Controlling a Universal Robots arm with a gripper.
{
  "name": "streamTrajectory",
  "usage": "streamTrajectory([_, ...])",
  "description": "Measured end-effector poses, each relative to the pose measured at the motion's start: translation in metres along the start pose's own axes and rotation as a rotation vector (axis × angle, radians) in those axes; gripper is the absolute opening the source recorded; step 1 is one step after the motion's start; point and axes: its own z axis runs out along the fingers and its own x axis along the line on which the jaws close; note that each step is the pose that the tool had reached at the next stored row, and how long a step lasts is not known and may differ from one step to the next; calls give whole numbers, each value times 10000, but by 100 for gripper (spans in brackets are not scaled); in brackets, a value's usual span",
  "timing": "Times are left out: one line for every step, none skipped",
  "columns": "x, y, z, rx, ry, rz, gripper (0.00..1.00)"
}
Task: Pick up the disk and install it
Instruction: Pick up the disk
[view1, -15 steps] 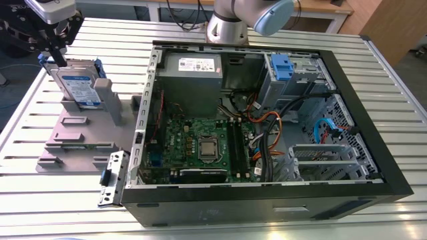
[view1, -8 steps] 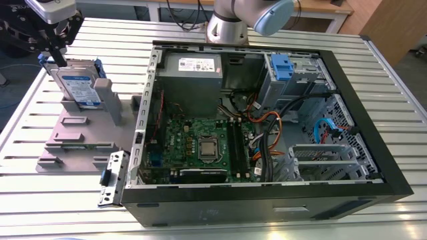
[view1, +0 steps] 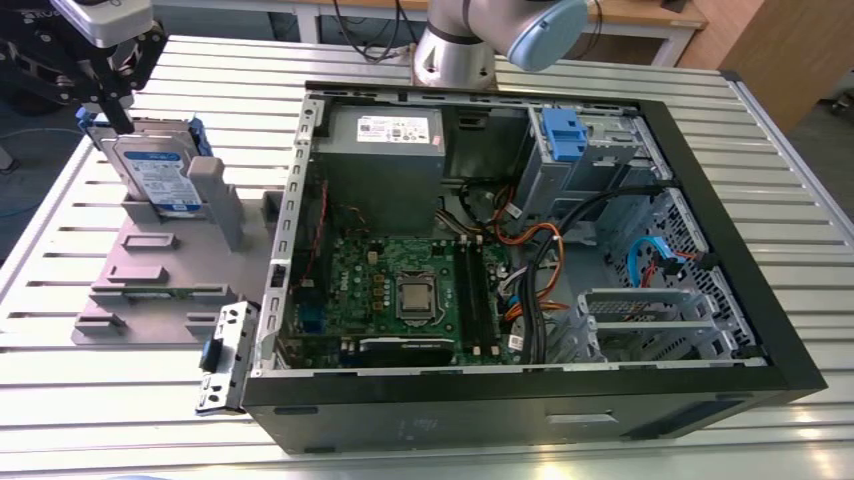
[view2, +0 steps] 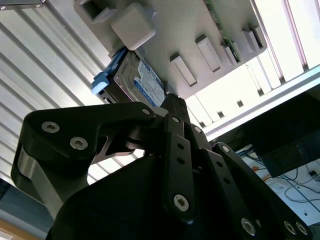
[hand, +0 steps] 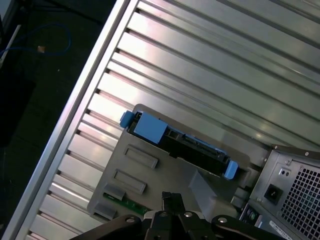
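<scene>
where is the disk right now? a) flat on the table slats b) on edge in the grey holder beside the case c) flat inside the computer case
b: the disk stands on edge in the grey holder, to the exterior view's left of the open computer case, with the gripper just above it.

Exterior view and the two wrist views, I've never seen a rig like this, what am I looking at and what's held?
The exterior view comes from a camera off the machine. The silver-and-blue jointed column is a robot arm; its black tool hangs close above the disk, shut, holding nothing. The disk stands on edge in a grey holder on a slatted metal table, beside an open computer case. Both wrist views come from cameras riding on the arm, looking past the tool toward the disk.
</scene>
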Motion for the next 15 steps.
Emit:
streamTrajectory([0, 0, 0, 0, 0, -8, 11])
streamTrajectory([0, 0, 0, 0, 0, -15, 11])
streamTrajectory([0, 0, 0, 0, 0, -23, 11])
streamTrajectory([0, 0, 0, 0, 0, -30, 11])
streamTrajectory([0, 0, 0, 1, 0, -37, 11])
streamTrajectory([0, 0, 0, 1, 1, -45, 11])
streamTrajectory([0, 0, 0, 1, 1, -53, 11])
streamTrajectory([0, 0, 0, 1, 1, -60, 11])
streamTrajectory([0, 0, 0, 1, 1, -68, 11])
streamTrajectory([0, 0, 0, 1, 1, -75, 11])
streamTrajectory([0, 0, 0, 1, 2, -83, 11])
streamTrajectory([0, 0, 0, 1, 2, -91, 11])
streamTrajectory([0, 0, 0, 1, 2, -98, 11])
streamTrajectory([0, 0, 0, 1, 1, -105, 11])
streamTrajectory([0, 0, 0, 1, 2, -112, 11])
